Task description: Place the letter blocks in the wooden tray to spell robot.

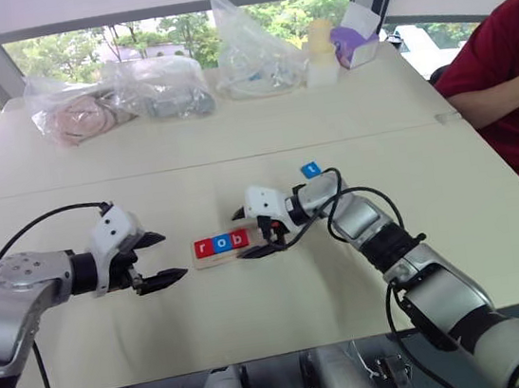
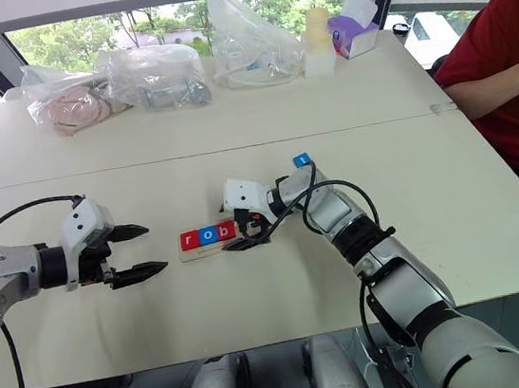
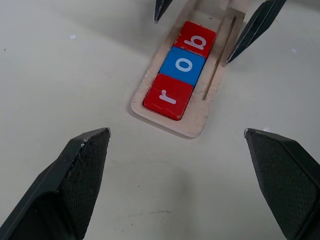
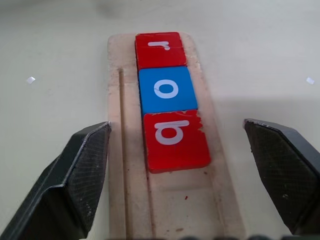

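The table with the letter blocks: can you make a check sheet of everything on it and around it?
Surface: pale table, seam across the middle.
Job's things: wooden tray holds red r block, blue o block and red b block in a row; tray's far end bare. Another blue block lies behind the right arm.
Clutter: plastic bags, a pale bottle and a tissue box at the far edge.
Grippers: left tool open beside the tray; right tool open over the b block.
Cables: black cables loop along both arms.
Surroundings: windows, trees; person in red sleeve at right.
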`<act>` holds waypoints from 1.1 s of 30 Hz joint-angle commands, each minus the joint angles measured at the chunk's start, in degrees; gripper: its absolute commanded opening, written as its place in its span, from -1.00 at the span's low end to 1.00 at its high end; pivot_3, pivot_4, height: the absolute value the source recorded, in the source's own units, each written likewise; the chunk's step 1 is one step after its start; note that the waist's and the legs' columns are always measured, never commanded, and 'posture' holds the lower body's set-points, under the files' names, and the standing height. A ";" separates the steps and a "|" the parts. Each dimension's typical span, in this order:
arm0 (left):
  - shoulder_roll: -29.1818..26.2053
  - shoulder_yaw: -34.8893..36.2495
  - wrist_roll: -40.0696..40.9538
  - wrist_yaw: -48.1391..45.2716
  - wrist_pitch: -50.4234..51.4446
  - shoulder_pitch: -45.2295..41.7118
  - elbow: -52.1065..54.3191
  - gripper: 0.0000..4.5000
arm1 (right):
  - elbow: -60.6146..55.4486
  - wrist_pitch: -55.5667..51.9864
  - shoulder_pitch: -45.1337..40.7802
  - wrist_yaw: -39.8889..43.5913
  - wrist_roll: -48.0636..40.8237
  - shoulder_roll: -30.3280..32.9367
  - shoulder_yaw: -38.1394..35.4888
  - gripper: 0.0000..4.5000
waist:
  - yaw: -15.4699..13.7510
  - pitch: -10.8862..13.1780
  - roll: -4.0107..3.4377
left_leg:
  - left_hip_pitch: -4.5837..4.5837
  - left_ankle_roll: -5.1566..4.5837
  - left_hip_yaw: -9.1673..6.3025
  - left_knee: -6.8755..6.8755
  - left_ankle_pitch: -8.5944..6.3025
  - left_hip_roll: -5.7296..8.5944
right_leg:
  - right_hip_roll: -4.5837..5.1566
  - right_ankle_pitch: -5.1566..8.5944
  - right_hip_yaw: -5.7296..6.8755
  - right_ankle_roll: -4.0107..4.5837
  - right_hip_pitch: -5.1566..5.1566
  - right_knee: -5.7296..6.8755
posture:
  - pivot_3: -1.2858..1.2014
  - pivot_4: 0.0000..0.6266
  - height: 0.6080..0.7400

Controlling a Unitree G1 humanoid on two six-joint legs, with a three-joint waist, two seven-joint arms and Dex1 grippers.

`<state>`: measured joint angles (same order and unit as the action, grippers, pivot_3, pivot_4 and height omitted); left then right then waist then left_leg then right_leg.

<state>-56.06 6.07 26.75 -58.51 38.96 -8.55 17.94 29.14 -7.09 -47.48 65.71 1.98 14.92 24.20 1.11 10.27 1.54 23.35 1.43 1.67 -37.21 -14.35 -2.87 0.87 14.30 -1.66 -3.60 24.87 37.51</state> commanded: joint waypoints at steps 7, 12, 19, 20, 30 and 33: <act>3.20 5.43 8.49 1.75 4.13 -2.11 6.00 1.00 | -22.30 -22.31 5.21 -10.39 -12.36 4.72 -19.37 0.98 | -0.55 -0.01 0.01 | 0.06 0.00 -0.05 -0.01 0.00 0.01 | 0.07 -0.01 0.02 -0.02 -0.01 0.00 | 0.03 -0.52 0.97; 4.97 4.71 11.72 3.99 6.50 -4.90 8.43 1.00 | -40.12 -43.48 13.99 -28.97 -13.65 2.27 -29.78 0.98 | -0.31 -0.02 0.03 | 0.02 0.00 -0.07 0.01 0.00 0.05 | 0.08 -0.01 0.04 -0.02 -0.05 0.00 | 0.03 -0.52 0.97; 6.69 -0.32 11.44 3.41 6.44 -11.38 6.40 1.00 | -55.93 -56.13 25.96 -43.91 -11.63 -4.85 -27.04 0.98 | 0.07 -0.05 -0.02 | -0.02 0.01 -0.07 0.04 0.00 0.01 | -0.06 -0.01 -0.06 0.01 0.00 0.03 | 0.03 -0.52 0.97; 6.96 -1.12 11.09 3.26 6.13 -12.15 5.83 1.00 | -55.95 -55.39 27.04 -44.89 -10.92 -4.68 -25.63 0.98 | 0.07 -0.05 -0.02 | -0.02 0.01 -0.09 0.03 0.00 0.01 | -0.07 -0.01 -0.05 0.01 -0.01 0.03 | 0.03 -0.52 0.97; 9.55 -5.71 7.88 3.14 3.01 -14.03 3.03 1.00 | -46.28 -46.07 28.44 -46.83 -8.97 -1.91 -20.65 0.98 | 0.08 -0.05 -0.02 | 0.00 0.00 -0.06 0.01 0.00 0.02 | -0.07 0.01 -0.06 0.02 -0.01 0.00 | 0.03 -0.52 0.97; 9.33 -6.54 6.97 3.09 2.55 -13.22 3.14 1.00 | -42.82 -43.04 28.11 -46.34 -8.76 -0.85 -19.67 0.76 | 0.11 -0.06 -0.01 | 0.00 0.00 -0.06 0.00 0.00 0.02 | -0.08 0.01 -0.06 0.01 -0.02 -0.01 | 0.03 -0.52 0.97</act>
<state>-46.56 -0.52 34.22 -55.07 42.77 -21.92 20.31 -14.47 -51.92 -18.81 18.93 -7.01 13.71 4.11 1.22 10.21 1.53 23.35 1.44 1.61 -37.22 -14.35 -2.84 0.79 14.30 -1.72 -3.59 24.85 37.51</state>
